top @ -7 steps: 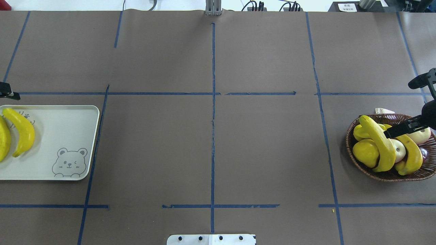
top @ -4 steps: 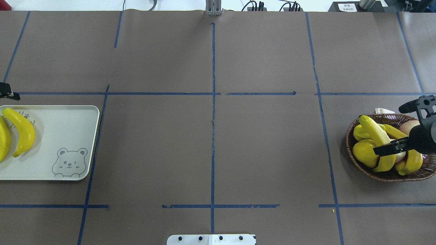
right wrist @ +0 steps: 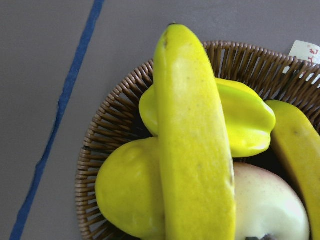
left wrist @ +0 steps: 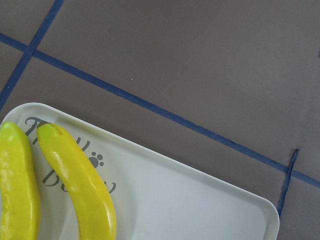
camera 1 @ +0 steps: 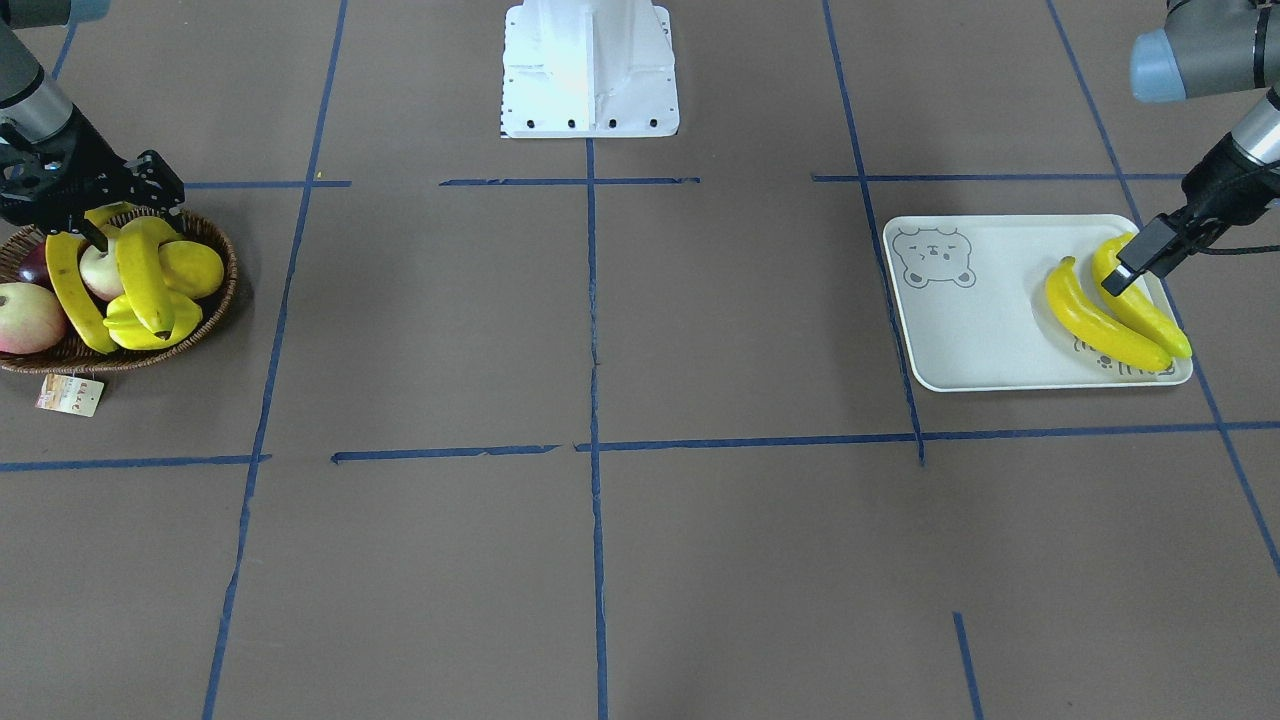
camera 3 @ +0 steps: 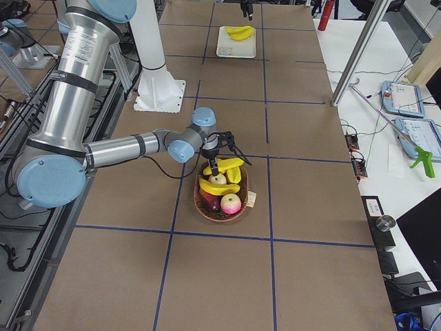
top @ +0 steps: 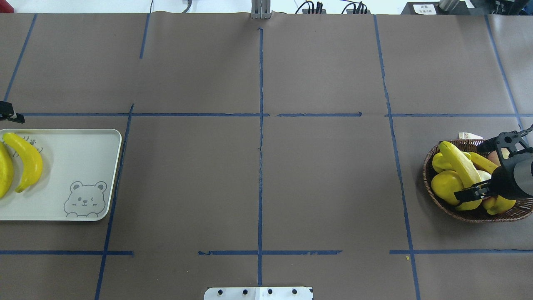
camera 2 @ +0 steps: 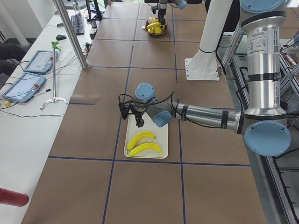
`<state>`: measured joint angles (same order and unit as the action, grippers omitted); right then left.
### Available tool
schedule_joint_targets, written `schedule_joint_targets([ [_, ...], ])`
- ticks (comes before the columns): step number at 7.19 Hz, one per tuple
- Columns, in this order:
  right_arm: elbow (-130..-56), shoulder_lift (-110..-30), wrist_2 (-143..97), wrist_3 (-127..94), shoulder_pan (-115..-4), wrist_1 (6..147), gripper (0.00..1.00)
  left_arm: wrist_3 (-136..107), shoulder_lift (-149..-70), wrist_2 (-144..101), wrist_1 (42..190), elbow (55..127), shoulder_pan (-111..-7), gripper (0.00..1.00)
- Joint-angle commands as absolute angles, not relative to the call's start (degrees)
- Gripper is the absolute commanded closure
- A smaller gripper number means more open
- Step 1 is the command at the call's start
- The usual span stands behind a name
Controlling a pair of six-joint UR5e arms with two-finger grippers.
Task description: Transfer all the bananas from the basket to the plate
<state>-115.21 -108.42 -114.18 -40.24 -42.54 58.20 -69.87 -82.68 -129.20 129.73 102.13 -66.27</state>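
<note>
Bananas (top: 29, 160): two on plate (top: 75, 158), 9 o'clock | left gripper (camera 1: 1125, 272) over them, spread or pressed cannot tell | two in basket (top: 428, 183), 3 o'clock | top banana (top: 458, 164) axis 11-to-5 | right gripper (top: 467, 171) spread, straddling it crosswise, nearer arm

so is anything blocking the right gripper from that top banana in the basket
Nothing visible. The top banana lies uncovered across the other fruit in the basket, with the open right gripper right above it. The second banana lies beside it, not over it.
</note>
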Motion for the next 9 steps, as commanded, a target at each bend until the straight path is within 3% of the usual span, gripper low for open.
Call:
schedule_joint_targets([
  [1,-115.1,-108.5,-114.2,-40.1,-42.4,58.4,0.61,-69.9,-82.6,-129.2,129.7,102.1,-66.3,0.00],
  [2,-115.1,-108.5,-114.2,-40.1,-42.5,58.4,0.85,-70.0,-82.6,-129.2,129.7,102.1,-66.3,0.00],
  [4,-115.7,-108.9,-114.3,-40.0,-42.7,58.3,0.95,-70.0,-82.6,-129.2,129.7,102.1,-66.3,0.00],
  [9,-120.4,-109.5,-124.2,-39.7,-53.8,58.5,1.00,-70.2,-82.9,-129.3,129.7,102.5,-66.2,0.00],
])
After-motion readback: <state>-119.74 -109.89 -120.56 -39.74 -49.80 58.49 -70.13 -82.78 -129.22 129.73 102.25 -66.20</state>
